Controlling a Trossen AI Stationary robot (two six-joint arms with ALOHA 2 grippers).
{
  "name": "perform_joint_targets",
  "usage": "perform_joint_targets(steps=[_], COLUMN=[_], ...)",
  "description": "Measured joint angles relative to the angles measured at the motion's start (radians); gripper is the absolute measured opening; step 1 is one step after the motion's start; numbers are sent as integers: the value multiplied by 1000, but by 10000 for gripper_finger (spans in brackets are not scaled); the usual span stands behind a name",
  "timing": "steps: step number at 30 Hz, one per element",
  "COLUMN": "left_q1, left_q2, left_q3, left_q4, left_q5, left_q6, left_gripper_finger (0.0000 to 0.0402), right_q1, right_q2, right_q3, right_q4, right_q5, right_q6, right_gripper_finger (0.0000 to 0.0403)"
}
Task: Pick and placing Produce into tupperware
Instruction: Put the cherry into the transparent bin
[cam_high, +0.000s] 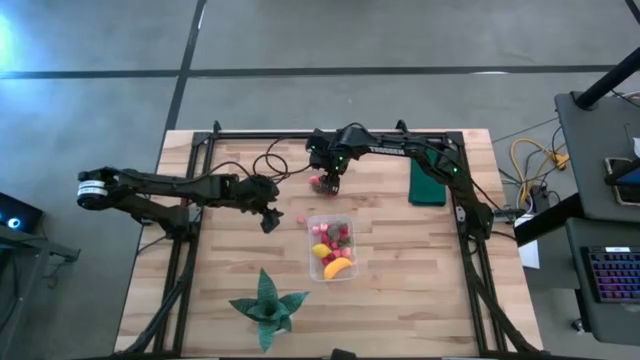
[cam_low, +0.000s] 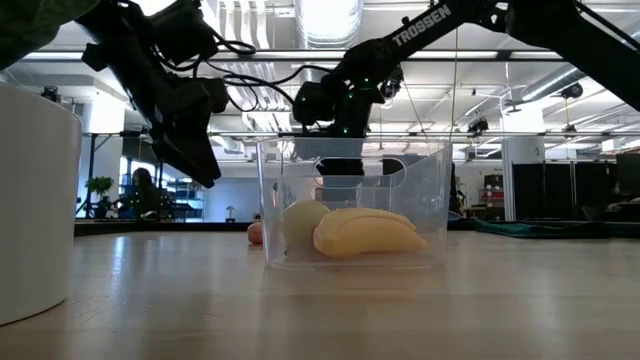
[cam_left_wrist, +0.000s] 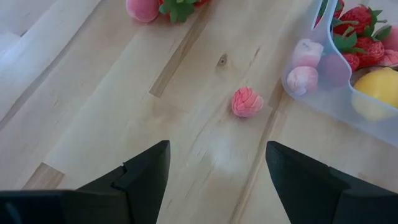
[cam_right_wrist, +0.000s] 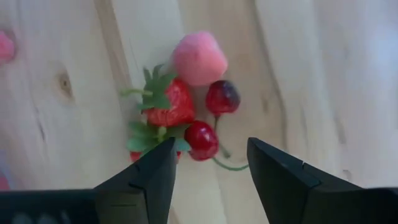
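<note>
The clear tupperware (cam_high: 333, 248) stands mid-table and holds the banana (cam_low: 368, 232), the lemon (cam_low: 303, 222) and several red and pink pieces. One pink piece (cam_left_wrist: 247, 101) lies on the wood just left of the tupperware (cam_left_wrist: 348, 99). My left gripper (cam_left_wrist: 217, 149) is open and hovers near that piece, left of the container (cam_high: 270, 220). A cluster of strawberry (cam_right_wrist: 168, 106), pink piece (cam_right_wrist: 199, 58) and cherries (cam_right_wrist: 222, 98) lies beyond the tupperware's far end. My right gripper (cam_right_wrist: 211, 146) is open and hangs above this cluster (cam_high: 328, 183).
A dark green flat rectangle (cam_high: 428, 180) lies to the right of the right gripper, near the far edge. The green spiky plant (cam_high: 265, 305) stands near the table's near edge. Black frame rails (cam_high: 190, 230) run along the table's left and right sides. Bare wood lies right of the tupperware.
</note>
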Motion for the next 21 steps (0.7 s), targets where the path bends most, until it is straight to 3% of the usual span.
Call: perform_joint_targets(steps=[21], left_q1=[0], left_q2=[0], left_q3=[-22], left_q4=[-2], left_q5=[-18], left_q6=[79], left_gripper_finger=[251], right_q1=[3], right_q2=[23], right_q3=[-46], right_q4=[51], right_q5=[-18], right_q6=[12], right_gripper_finger=[191])
